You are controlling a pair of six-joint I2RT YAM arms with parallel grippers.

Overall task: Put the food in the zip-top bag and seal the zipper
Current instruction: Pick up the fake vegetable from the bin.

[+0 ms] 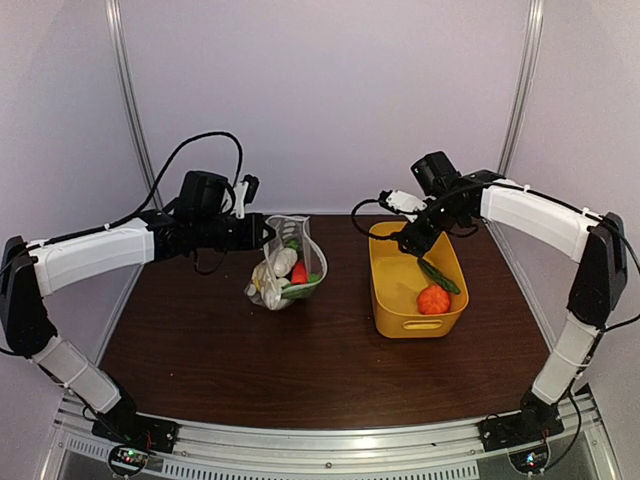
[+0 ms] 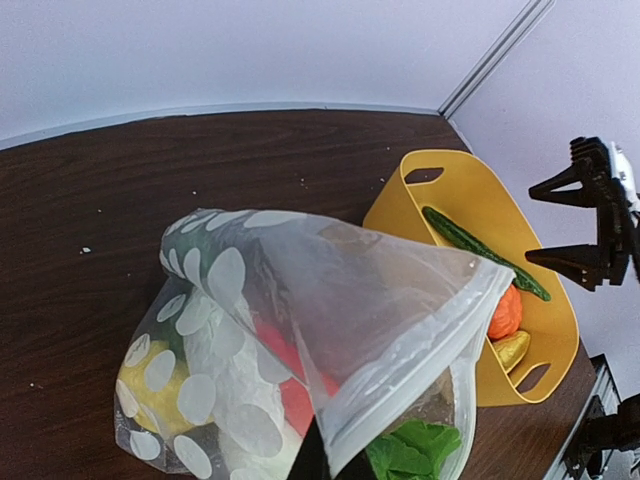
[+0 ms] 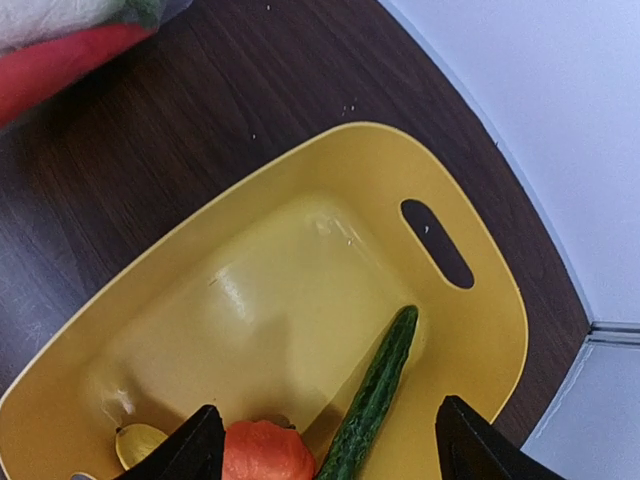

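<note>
Zip-top bag (image 1: 287, 262) is pinched at its rim by the closed left hand (image 1: 264, 234); right hand (image 1: 410, 243) gapes empty over the yellow basket (image 1: 385, 290) at right.

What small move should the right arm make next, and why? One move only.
Probably lower the right end effector onto the cucumber and close on it. Its jaws stand open just above the yellow basket, with the cucumber lying between them, while the left end effector holds the zip-top bag with its mouth open.
</note>
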